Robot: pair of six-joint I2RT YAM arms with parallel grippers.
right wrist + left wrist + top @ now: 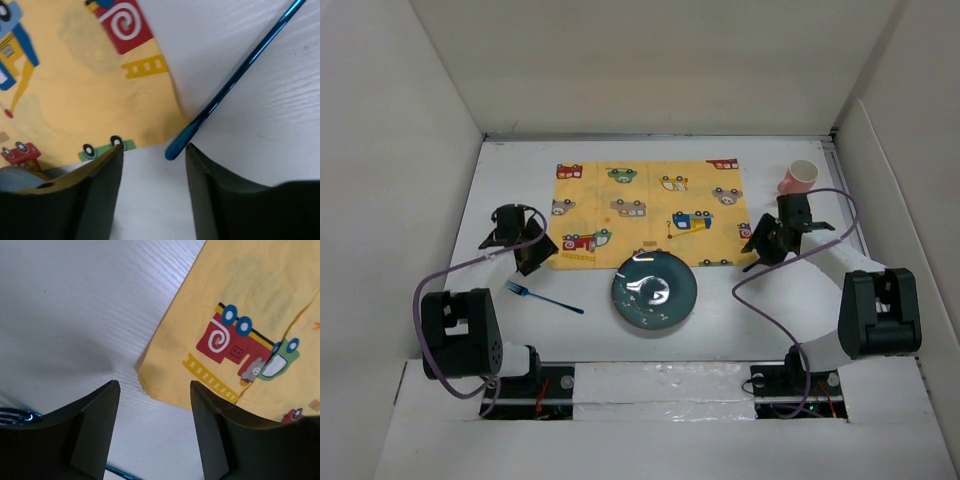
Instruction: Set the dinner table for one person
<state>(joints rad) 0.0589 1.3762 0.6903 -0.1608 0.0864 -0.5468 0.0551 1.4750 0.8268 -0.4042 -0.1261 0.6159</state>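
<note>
The white dinner table (510,175) carries a yellow car-print placemat (648,212). A teal plate (654,290) overlaps the placemat's front edge. A blue fork (542,296) lies on the table left of the plate. A pink cup (799,177) stands upright at the back right. My left gripper (528,252) is open and empty over the placemat's front-left corner (150,375); the fork's tines (15,415) show beside it. My right gripper (153,146) is open at the placemat's front-right corner. The rounded end of a blue utensil handle (235,75) lies just by its right fingertip.
White walls enclose the table on the left, back and right. Both arms' purple cables (425,290) loop over the table near the bases. The plate's edge (15,177) shows at the lower left of the right wrist view.
</note>
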